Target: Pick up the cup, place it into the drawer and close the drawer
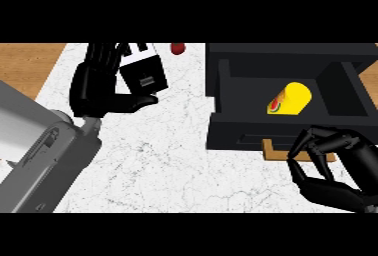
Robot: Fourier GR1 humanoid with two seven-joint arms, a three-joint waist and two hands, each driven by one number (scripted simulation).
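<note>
yellow cup [290,99] lying in open drawer [229,131], right hand [332,172] beside wooden handle [275,150]

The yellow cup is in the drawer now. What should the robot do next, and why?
Probably push the drawer shut with the right hand. The yellow cup already lies inside, the drawer stands open, and that hand, fingers curled and holding nothing, is at the drawer's front.
</note>
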